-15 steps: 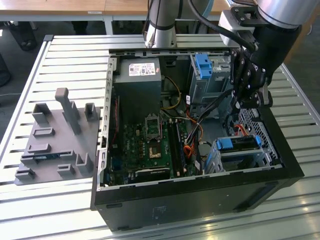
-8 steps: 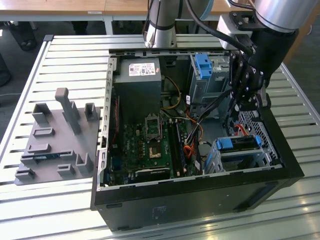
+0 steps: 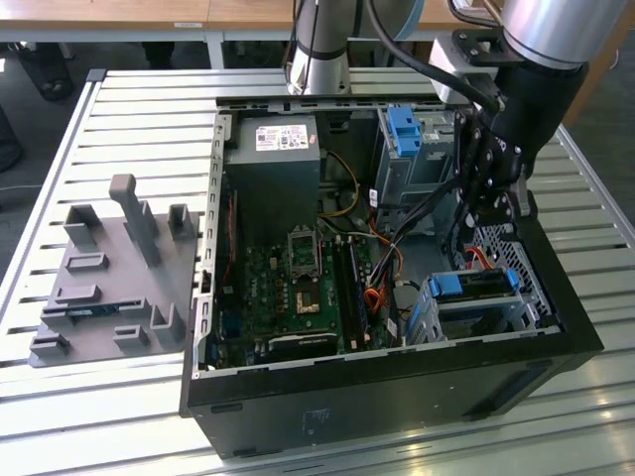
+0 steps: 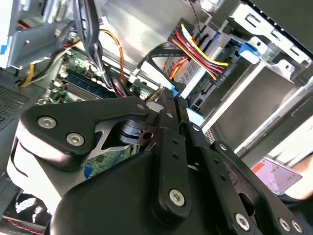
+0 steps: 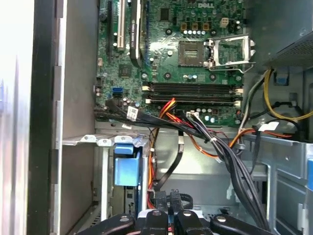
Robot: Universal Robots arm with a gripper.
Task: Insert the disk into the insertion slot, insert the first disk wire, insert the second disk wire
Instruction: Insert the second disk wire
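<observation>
- Watching the black gripper (image 3: 493, 223) inside the open black computer case (image 3: 397, 382): fingers (image 4: 168, 127) drawn together, and I can't tell if they pinch anything.
- Silver hard drive in blue carrier (image 3: 473, 285) sits in the low silver sheet-metal cage (image 3: 425, 319), near the gripper.

**Exterior view.** The camera stood off my arm, high and at moderate range, and looked obliquely down into the open computer case (image 3: 397, 367) on the slatted table (image 3: 129, 109).

**First wrist view.** Riding near my wrist, this camera looked past my gripper (image 5: 168, 197) squarely onto the motherboard (image 5: 190, 73), from close in.

**Second wrist view.** Closer still, this camera looked slantwise across the gripper's body toward the cable bundle (image 4: 200, 54).

All three views shared the motherboard and the cable bundle.
</observation>
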